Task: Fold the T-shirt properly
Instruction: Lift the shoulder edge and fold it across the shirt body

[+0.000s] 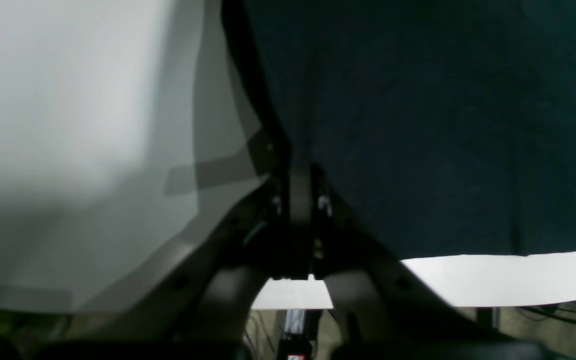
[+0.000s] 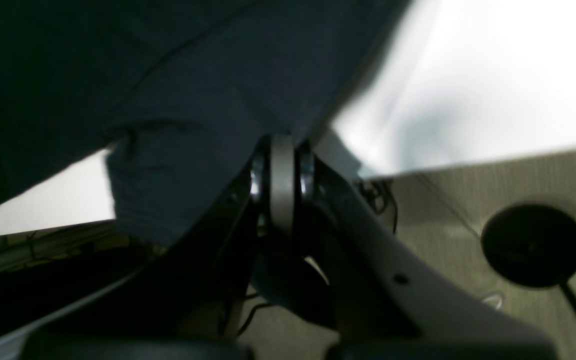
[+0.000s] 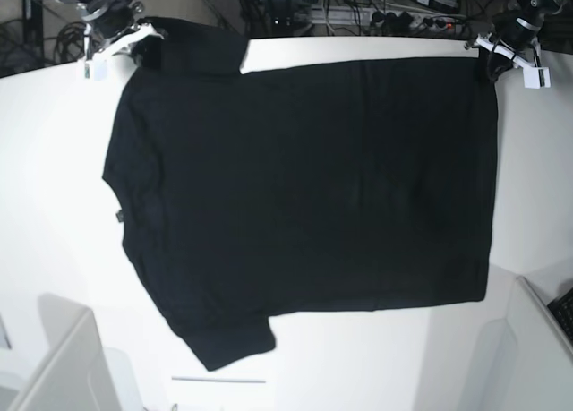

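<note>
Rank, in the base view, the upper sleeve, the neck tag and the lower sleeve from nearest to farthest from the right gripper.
1. upper sleeve of the T-shirt: top left, right at the right gripper.
2. neck tag: left edge, mid-height.
3. lower sleeve: bottom left, farthest.

Both wrist cams are soft and blurry, dim toward 6 o'clock. Base view is sharp and evenly bright; white table [image 3: 54, 160] nearly blows out at 9 o'clock.

Black T-shirt [image 3: 304, 187], plain side up, sideways, upper side lifted off white table by both grippers, neck at left
</note>
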Controlling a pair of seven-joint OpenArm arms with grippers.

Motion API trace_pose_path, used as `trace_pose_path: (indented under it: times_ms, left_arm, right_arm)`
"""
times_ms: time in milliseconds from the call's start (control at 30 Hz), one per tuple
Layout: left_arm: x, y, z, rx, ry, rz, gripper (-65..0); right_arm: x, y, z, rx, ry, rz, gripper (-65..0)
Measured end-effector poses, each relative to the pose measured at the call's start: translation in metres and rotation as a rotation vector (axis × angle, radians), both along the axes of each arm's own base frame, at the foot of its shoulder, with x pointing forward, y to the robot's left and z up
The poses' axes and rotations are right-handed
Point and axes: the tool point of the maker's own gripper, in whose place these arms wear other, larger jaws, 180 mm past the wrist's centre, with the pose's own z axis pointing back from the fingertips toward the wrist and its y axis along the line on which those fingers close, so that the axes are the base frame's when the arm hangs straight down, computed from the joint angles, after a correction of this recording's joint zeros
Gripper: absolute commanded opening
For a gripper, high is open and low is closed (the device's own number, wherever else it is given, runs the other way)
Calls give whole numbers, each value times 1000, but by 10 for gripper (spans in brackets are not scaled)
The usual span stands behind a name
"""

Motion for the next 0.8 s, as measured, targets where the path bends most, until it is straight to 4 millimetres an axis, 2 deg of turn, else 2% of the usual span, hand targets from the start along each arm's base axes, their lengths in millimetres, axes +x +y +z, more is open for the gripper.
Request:
trace_pose_path:
  times_ms: [233, 367, 567, 700, 800]
  left_arm:
    - [16, -4, 16, 22, -50, -16, -650]
    - [33, 4, 21, 29, -72, 50, -650]
    - [44, 5, 25, 27, -94, 62, -650]
    - [48, 2, 20, 21, -37, 34, -650]
    - [61, 0, 25, 10, -60, 26, -650]
  right_arm:
    - [36, 4, 29, -18, -122, 30, -650]
    - [46, 2, 31, -22, -118, 44, -650]
    - [71, -21, 39, -65, -97, 36, -650]
    - [87, -21, 45, -65, -92, 64, -650]
    - [99, -19, 51, -63, -98, 82, -650]
